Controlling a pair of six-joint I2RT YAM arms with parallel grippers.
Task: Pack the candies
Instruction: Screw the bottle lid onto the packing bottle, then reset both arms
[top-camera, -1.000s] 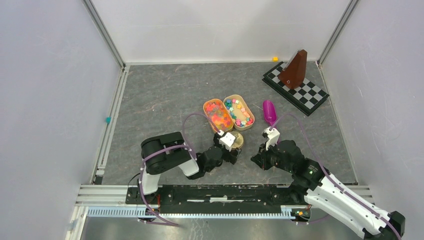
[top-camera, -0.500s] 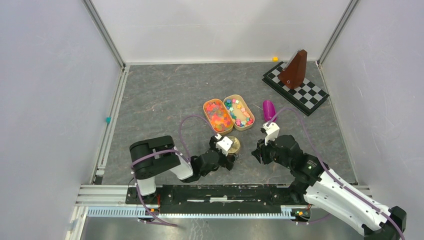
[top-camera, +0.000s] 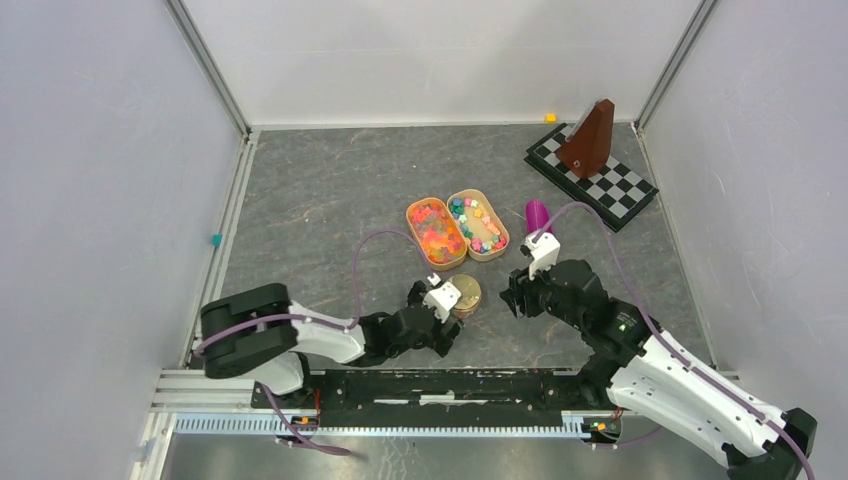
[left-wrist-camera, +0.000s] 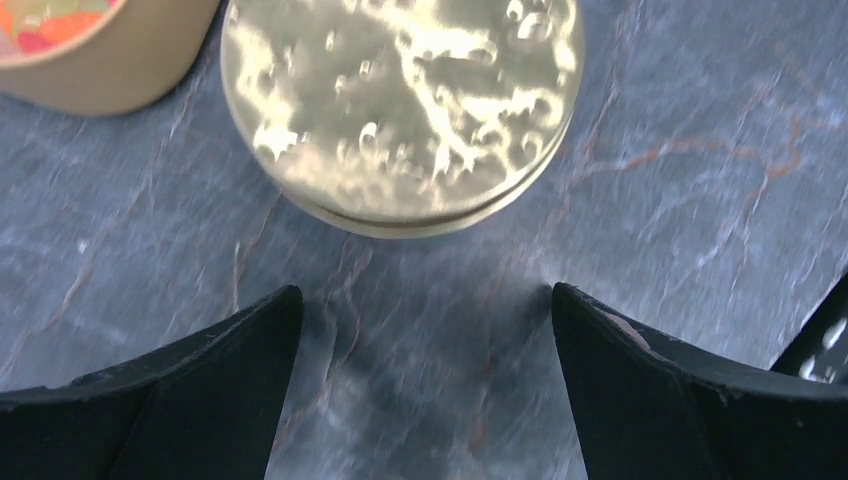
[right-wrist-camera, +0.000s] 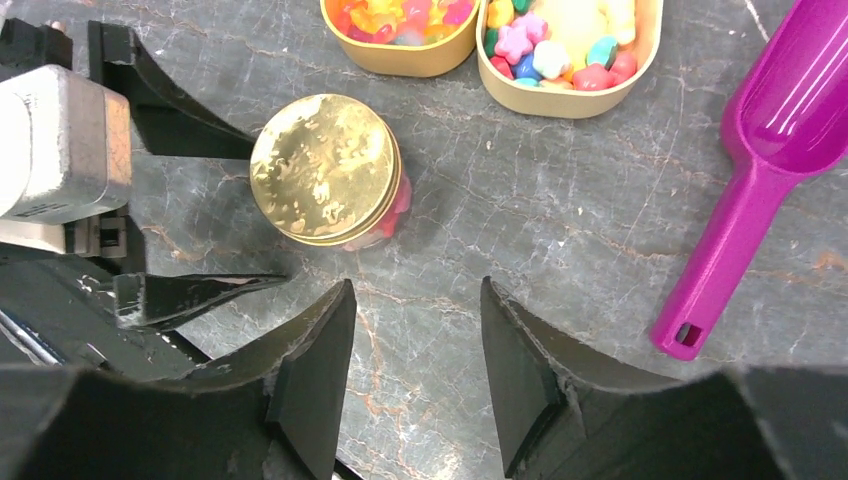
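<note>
Two oval tan boxes (top-camera: 436, 232) (top-camera: 478, 224) hold the candies (right-wrist-camera: 560, 40), small bright sweets in mixed colours. A small jar with a gold lid (top-camera: 466, 294) (right-wrist-camera: 325, 168) (left-wrist-camera: 400, 100) stands just in front of them, candies showing through its side. The purple scoop (right-wrist-camera: 760, 170) (top-camera: 538, 214) lies to its right. My left gripper (left-wrist-camera: 425, 300) is open and empty, just short of the jar. My right gripper (right-wrist-camera: 418, 300) is open and empty over bare table, right of the jar.
A brown metronome (top-camera: 588, 138) stands on a checkered board (top-camera: 592, 178) at the back right. A metal rail (top-camera: 222, 225) runs along the left side. White walls enclose the table. A small orange bit (top-camera: 550, 117) lies by the back wall.
My left gripper has drawn back toward the near left, away from the jar. The right gripper has moved slightly forward.
</note>
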